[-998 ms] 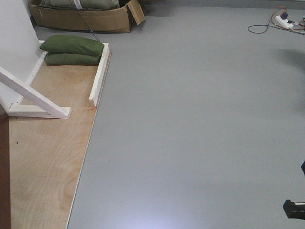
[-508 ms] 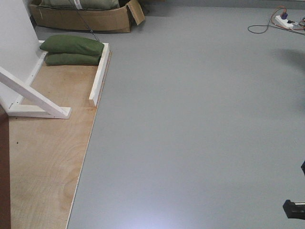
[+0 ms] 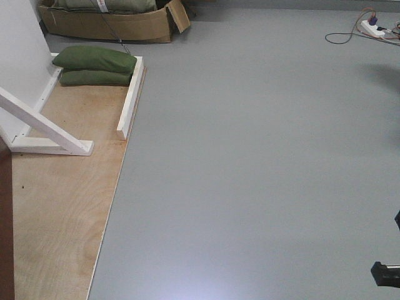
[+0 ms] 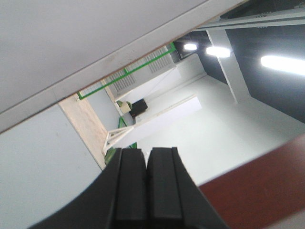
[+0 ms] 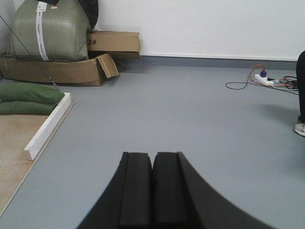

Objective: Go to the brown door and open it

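Observation:
A thin reddish-brown strip of the brown door [image 3: 5, 219] shows at the far left edge of the front view. A larger reddish-brown part of the door [image 4: 267, 186] fills the lower right of the left wrist view. Its handle and lock plate are out of view. My left gripper [image 4: 146, 155] is shut and empty, pointing along a white panel. My right gripper [image 5: 153, 157] is shut and empty, held over the grey floor. A small black part of the robot [image 3: 384, 273] shows at the lower right of the front view.
A plywood base [image 3: 56, 206] with white frame braces [image 3: 47, 128] lies at the left. Two green sandbags [image 3: 95, 65] rest on its far end. A cardboard box [image 3: 106, 24] stands behind. A power strip with cables [image 3: 372, 28] lies at the far right.
The scene has not changed in the front view. Both grippers stay shut.

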You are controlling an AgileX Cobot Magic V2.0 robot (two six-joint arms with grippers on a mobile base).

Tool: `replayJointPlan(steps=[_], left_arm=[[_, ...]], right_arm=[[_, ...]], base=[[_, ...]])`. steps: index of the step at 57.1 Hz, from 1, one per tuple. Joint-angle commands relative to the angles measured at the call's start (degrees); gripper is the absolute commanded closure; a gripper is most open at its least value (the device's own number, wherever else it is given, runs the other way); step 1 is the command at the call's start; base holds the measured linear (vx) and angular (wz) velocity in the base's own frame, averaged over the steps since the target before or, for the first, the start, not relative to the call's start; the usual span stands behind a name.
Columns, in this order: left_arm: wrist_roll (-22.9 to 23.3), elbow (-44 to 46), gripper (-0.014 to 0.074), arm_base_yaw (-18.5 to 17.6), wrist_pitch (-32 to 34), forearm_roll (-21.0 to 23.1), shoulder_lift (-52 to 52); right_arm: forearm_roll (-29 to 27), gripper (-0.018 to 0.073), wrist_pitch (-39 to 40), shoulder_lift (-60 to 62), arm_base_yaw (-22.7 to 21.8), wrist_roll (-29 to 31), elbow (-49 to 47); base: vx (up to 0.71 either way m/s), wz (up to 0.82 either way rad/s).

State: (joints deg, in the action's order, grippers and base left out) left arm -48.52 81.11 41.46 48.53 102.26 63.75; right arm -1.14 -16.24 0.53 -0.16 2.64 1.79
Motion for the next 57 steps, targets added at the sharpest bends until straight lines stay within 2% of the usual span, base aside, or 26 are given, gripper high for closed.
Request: replayJointPlan(steps=[1,10,18,29,57], left_arm=[[-0.3,1.6,0.0600,2.9,-7.2,-1.9,0.9],[0.0,1.6,0.0600,7.5,-17.5,-0.6,3.6],[0.0,1.6,0.0600,10.1,-25.5,-0.6,4.6],[0.0,1.6,0.0600,10.3,-32.0,-0.6,5.0],[0.0,1.6,0.0600,10.1,-40.6,-0.6,1.3]], right_arm=[[0.4,0.0559,4.7,0.8,-0.1,0.3,0.3],[0.4,0.0559,4.7,0.8,-0.1,0.3,0.3],[0.4,0.0559,4.7,0.8,-0.1,0.3,0.3],[0.4,0.0559,4.7,0.8,-0.1,0.3,0.3],[0.4,0.0559,4.7,0.8,-0.1,0.3,0.3]], base=[[0.00,0.00],[0.00,0.00],[0.00,0.00],[0.00,0.00],[0.00,0.00]])
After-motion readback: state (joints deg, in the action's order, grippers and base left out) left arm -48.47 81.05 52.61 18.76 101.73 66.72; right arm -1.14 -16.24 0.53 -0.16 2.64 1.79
